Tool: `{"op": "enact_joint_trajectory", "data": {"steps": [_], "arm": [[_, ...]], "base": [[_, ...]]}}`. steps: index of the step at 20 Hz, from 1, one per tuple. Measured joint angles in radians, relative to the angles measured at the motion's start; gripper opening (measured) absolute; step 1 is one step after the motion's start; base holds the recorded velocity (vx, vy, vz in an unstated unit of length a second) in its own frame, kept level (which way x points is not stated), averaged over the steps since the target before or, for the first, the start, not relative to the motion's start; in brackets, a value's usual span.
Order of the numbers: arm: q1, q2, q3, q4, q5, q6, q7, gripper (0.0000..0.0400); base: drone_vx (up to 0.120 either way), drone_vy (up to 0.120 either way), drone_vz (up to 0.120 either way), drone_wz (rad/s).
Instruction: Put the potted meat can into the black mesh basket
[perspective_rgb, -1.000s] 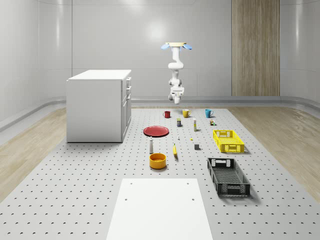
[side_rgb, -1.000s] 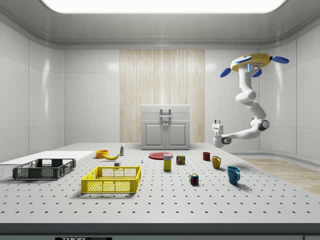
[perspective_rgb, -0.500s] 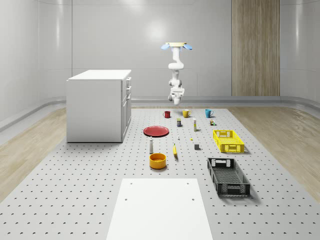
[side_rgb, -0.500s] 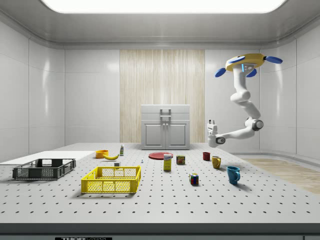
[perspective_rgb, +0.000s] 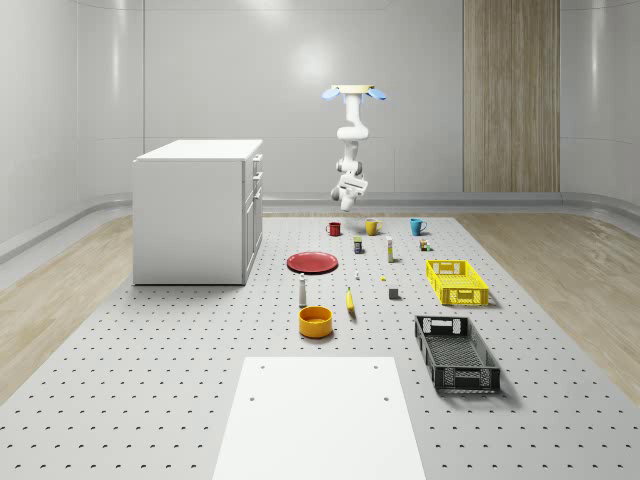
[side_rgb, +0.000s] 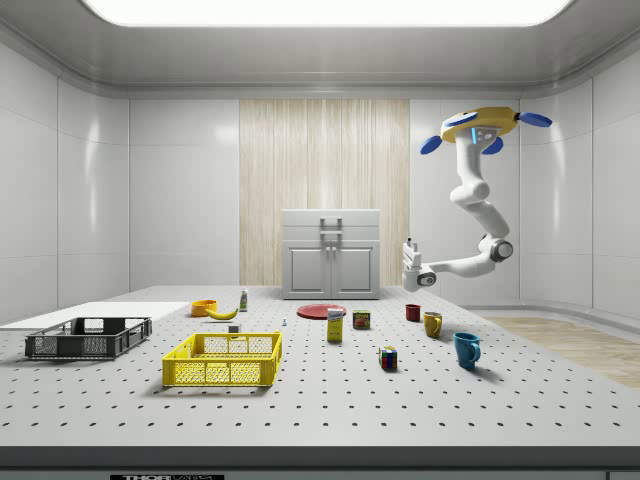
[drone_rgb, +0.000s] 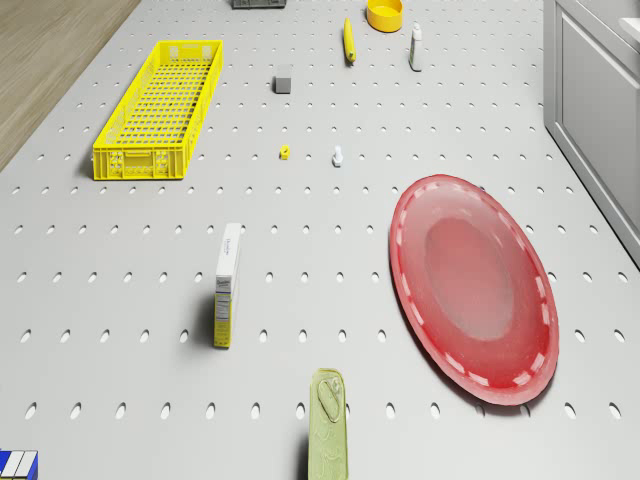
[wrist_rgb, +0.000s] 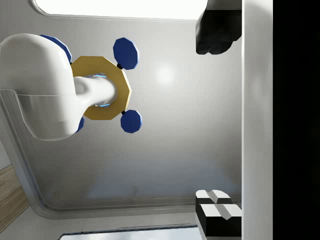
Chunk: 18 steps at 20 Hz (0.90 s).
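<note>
The potted meat can stands on the perforated table beside the red plate. The black mesh basket lies at the near right of the whole-scene view, far from the can. The drone hovers high over the table's far end, above the mugs. Its arm hangs down and bends. My gripper points upward in the air above the can's area, open and holding nothing. The wrist view looks up at the drone.
A yellow crate sits beyond the basket. A white cabinet stands at the whole-scene view's left. A red mug, yellow mug, blue mug, upright box, banana and yellow bowl are scattered on the table.
The drone and arm have shifted toward the side view's left, over the table, and the gripper has come a little higher and tilted. The objects on the table have not moved.
</note>
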Motion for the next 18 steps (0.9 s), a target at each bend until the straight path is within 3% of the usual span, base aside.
{"op": "enact_joint_trajectory", "data": {"steps": [4, 6, 11, 15, 18], "arm": [[-0.051, -0.015, 0.154, -0.061, -0.222, 0.011, 0.034, 0.0400], [-0.090, -0.030, 0.262, -0.126, -0.386, 0.019, 0.064, 0.0400], [-0.244, -0.094, 0.578, -0.414, -0.925, 0.028, 0.209, 0.0400], [-0.442, -0.151, 0.784, -0.642, -1.333, -0.030, 0.386, 0.0400], [-0.602, -0.190, 0.889, -0.735, -1.533, -0.102, 0.506, 0.0400]], "base": [[0.120, 0.000, 0.000, 0.000], [0.120, 0.000, -0.100, 0.000], [0.120, 0.000, -0.120, 0.000], [0.120, -0.040, -0.120, 0.000], [0.120, -0.120, -0.120, 0.000]]}}
